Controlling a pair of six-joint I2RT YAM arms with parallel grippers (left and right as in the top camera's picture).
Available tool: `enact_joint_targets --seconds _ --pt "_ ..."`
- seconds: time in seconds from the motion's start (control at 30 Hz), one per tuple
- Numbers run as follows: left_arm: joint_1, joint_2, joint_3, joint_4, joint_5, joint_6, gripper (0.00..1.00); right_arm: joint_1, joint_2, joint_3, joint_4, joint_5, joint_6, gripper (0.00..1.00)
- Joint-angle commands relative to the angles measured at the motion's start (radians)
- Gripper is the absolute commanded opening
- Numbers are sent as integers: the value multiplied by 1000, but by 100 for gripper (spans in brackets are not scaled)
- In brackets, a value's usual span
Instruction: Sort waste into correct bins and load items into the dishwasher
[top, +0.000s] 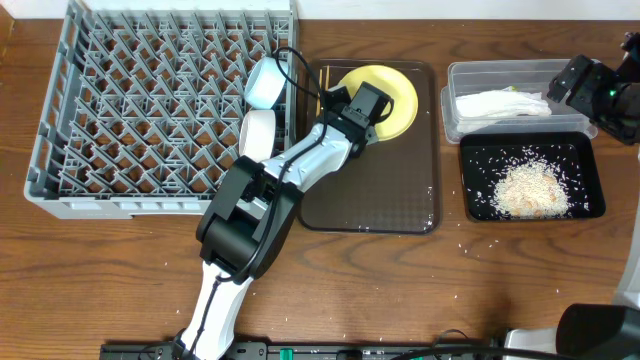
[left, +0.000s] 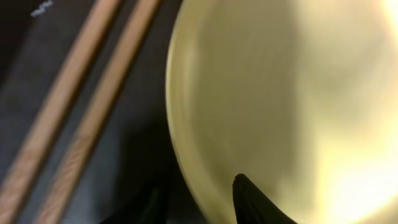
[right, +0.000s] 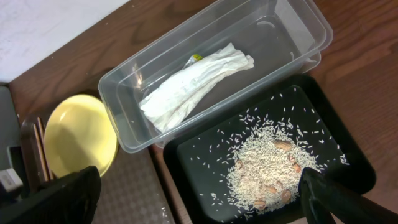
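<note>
The yellow plate (top: 397, 84) lies at the far end of the brown serving tray (top: 370, 190), with the chopsticks (top: 318, 92) beside it. My left gripper (top: 362, 106) is at the plate's near rim. In the left wrist view its fingers (left: 199, 205) are apart, one over the plate (left: 280, 93) and one outside the rim; the chopsticks (left: 81, 124) lie to the left. My right gripper (right: 199, 199) is open and empty above the clear tub (right: 280, 37) and the black tray (right: 193, 162). The napkin (right: 193, 84) and wrapper (right: 196, 58) lie in the tub. Rice (right: 267, 165) is piled in the black tray.
The grey dish rack (top: 150, 110) fills the left of the table. A light blue bowl (top: 265, 80) and a white bowl (top: 258, 130) stand at its right edge, close to my left arm. A few rice grains (top: 462, 240) lie on the table in front of the black tray.
</note>
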Motion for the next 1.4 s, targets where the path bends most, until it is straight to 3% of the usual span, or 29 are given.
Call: enact_joint_targets --seconds 0.0,0.2,0.83,1.17,1.37 --pt "-2 25 -19 -129 6 -6 37 -8 -2 1 0 2 7 99" --pt "-2 25 -19 -310 6 -6 37 -8 -2 1 0 2 7 99" --pt "-35 25 -55 -105 6 -14 36 -8 -2 1 0 2 7 99" --pt "-43 25 -70 -93 6 -14 25 -8 -2 1 0 2 7 99" --pt "-43 25 -70 -93 6 -14 24 -8 -2 1 0 2 7 99"
